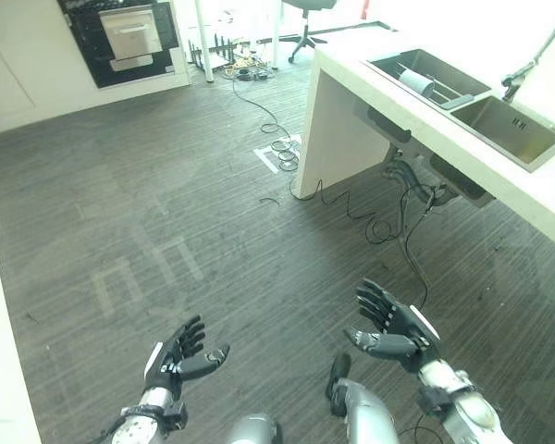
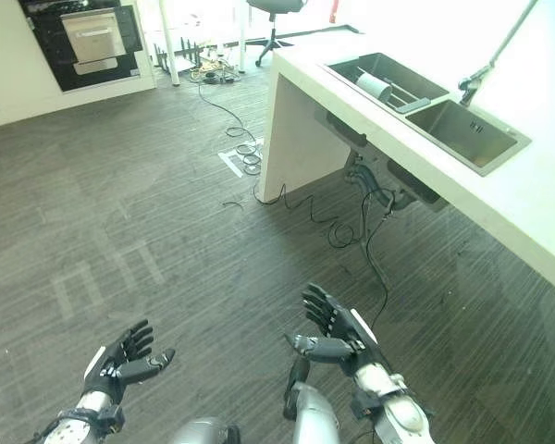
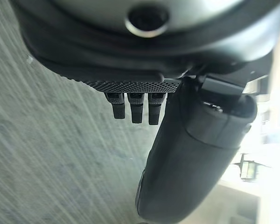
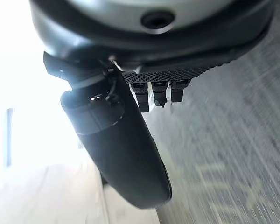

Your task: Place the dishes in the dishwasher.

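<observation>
I see the dark floor (image 1: 166, 213) widest, then the white bench (image 1: 370, 83) with two sinks (image 1: 509, 129); one pale cylindrical dish (image 1: 416, 83) lies in the farther sink, well apart from both hands. The dishwasher (image 1: 129, 37) stands far off. My left hand (image 1: 176, 363) and right hand (image 1: 393, 331) hover with fingers spread, empty.

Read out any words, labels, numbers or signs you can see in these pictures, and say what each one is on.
None can be read.
The dishwasher front shows no legible print.
The white sheet on the floor by the counter is too small to read.
</observation>
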Available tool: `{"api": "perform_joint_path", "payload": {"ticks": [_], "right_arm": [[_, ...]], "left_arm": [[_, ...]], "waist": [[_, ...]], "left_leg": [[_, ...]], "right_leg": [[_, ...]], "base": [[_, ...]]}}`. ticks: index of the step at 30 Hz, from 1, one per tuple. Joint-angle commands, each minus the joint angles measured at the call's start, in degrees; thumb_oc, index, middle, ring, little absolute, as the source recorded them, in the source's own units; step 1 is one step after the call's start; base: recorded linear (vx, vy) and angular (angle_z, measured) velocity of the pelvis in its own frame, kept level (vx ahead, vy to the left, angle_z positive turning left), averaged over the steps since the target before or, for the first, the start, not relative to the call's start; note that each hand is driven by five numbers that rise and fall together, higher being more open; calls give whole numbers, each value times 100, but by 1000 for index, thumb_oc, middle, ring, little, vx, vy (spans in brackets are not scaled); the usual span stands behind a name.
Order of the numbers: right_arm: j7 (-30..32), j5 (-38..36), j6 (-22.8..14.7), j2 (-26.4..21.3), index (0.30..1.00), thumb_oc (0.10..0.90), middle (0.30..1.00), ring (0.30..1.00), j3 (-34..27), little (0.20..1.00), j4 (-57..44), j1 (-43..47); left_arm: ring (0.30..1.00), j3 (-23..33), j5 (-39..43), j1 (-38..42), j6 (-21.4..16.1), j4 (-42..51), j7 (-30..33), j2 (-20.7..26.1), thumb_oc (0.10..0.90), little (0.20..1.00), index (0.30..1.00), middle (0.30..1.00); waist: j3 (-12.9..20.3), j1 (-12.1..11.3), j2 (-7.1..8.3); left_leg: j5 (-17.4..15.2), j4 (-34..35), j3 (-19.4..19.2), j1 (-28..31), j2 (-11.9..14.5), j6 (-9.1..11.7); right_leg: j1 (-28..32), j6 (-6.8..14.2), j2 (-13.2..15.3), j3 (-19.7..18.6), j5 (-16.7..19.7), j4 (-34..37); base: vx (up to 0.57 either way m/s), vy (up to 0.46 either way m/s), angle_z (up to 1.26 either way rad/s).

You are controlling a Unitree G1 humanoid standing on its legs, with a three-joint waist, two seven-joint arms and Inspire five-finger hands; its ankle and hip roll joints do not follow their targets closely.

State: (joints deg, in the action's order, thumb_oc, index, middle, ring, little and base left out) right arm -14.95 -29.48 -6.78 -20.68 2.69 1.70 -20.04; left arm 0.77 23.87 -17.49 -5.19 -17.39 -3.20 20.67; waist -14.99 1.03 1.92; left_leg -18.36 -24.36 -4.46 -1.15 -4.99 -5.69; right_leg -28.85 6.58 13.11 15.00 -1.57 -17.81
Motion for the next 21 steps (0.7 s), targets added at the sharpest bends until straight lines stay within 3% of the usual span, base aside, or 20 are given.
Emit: {"api": "perform_joint_path", "payload": {"ticks": [1, 4, 6, 8, 9, 10, 11, 12, 13, 15, 16, 19, 20, 21], "right_arm": [[-26, -346, -634, -207, 900, 800, 900, 900, -309, 900, -723, 404], [127, -264, -645, -233, 900, 800, 900, 900, -340, 900, -800, 429], [193, -215, -690, -318, 900, 800, 900, 900, -395, 900, -873, 493], [226, -229, -738, -398, 900, 800, 900, 900, -464, 900, -966, 544], [187, -286, -725, -465, 900, 800, 900, 900, -538, 900, -1036, 570], [149, -316, -735, -559, 900, 800, 900, 900, -582, 900, -1119, 608], [98, -324, -740, -619, 900, 800, 900, 900, -611, 900, -1165, 635], [49, -323, -753, -653, 900, 800, 900, 900, -635, 900, -1189, 647], [-4, -286, -787, -723, 900, 800, 900, 900, -655, 900, -1250, 679], [1, -281, -838, -805, 900, 800, 900, 900, -648, 900, -1333, 764], [23, -308, -852, -834, 900, 800, 900, 900, -622, 900, -1352, 816], [28, -352, -792, -846, 900, 800, 900, 900, -516, 900, -1381, 1055], [9, -342, -768, -821, 900, 800, 900, 900, -491, 900, -1403, 1089], [-31, -364, -741, -793, 900, 800, 900, 900, -493, 900, -1464, 1079]], "left_arm": [[900, -98, -108, 175, -607, 969, -95, 291, 800, 900, 900, 900], [900, -149, -120, 224, -549, 1041, -114, 259, 800, 900, 900, 900], [900, -162, -119, 157, -610, 1246, -135, 248, 800, 900, 900, 900], [900, -198, -79, 132, -737, 1384, -85, 244, 800, 900, 900, 900], [900, -187, -13, 136, -795, 1464, -46, 236, 800, 900, 900, 900], [900, -186, 65, 166, -859, 1564, 16, 205, 800, 900, 900, 900], [900, -195, 89, 185, -944, 1620, 75, 183, 800, 900, 900, 900], [900, -197, 119, 197, -1017, 1643, 98, 168, 800, 900, 900, 900], [900, -175, 180, 205, -1095, 1789, 142, 150, 800, 900, 900, 900], [900, -148, 146, 261, -1311, 1936, 164, 141, 800, 900, 900, 900], [900, -133, 188, 287, -1388, 1991, 153, 150, 800, 900, 900, 900], [900, 14, 178, 325, -1548, 2227, 222, 146, 800, 900, 900, 900], [900, 64, 185, 301, -1657, 2273, 206, 161, 800, 900, 900, 900], [900, 152, 192, 267, -1715, 2393, 188, 172, 800, 900, 900, 900]], "waist": [[313, 52, 94], [446, 115, 137], [550, 130, 103], [627, 141, 67], [669, 130, 48], [679, 67, 97], [649, 34, 121], [639, 23, 121], [579, -18, 161], [484, -80, 214], [441, -117, 229], [355, -234, 248], [348, -239, 182], [367, -246, 42]], "left_leg": [[-85, 717, -306, 320, 142, 234], [-262, 717, -320, 671, 186, 246], [-316, 717, -364, 872, 291, 321], [-36, 717, -432, 1020, 388, 441], [409, 717, -444, 1136, 434, 580], [1075, 641, -422, 1185, 393, 752], [1280, 136, -401, 923, 406, 849], [1357, -152, -378, 737, 418, 892], [1452, -926, -406, 277, 438, 951], [1338, -1353, -516, -254, 577, 873], [1252, -1282, -537, -356, 584, 807], [1232, 254, -663, -88, 549, 716], [1216, 717, -650, -68, 626, 749], [1036, 717, -452, -383, 802, 847]], "right_leg": [[905, 379, -25, 74, 219, 62], [1156, 334, -32, 95, 330, 62], [1280, 270, -122, 109, 197, 62], [1373, 147, -238, 117, 39, 62], [1465, 31, -346, 97, -115, 62], [1627, -105, -413, 8, -308, 62], [1750, -192, -449, -39, -417, 62], [1802, -241, -476, -63, -472, 62], [1954, -345, -486, -102, -564, 62], [2123, -406, -492, -98, -654, 62], [2175, -409, -498, -110, -679, 62], [2381, -313, -601, -227, -811, 62], [2419, -284, -700, -260, -848, 62], [2450, -261, -881, -286, -908, 62]], "base": [[450, -268, 49], [536, -344, 31], [436, -324, 4], [318, -273, -8], [362, -329, -26], [320, -314, -30], [239, -243, -33], [149, -182, -30], [120, -142, -41], [120, -135, -43], [151, -86, -27], [197, 23, -31], [209, 117, -81], [250, 157, -71]]}}
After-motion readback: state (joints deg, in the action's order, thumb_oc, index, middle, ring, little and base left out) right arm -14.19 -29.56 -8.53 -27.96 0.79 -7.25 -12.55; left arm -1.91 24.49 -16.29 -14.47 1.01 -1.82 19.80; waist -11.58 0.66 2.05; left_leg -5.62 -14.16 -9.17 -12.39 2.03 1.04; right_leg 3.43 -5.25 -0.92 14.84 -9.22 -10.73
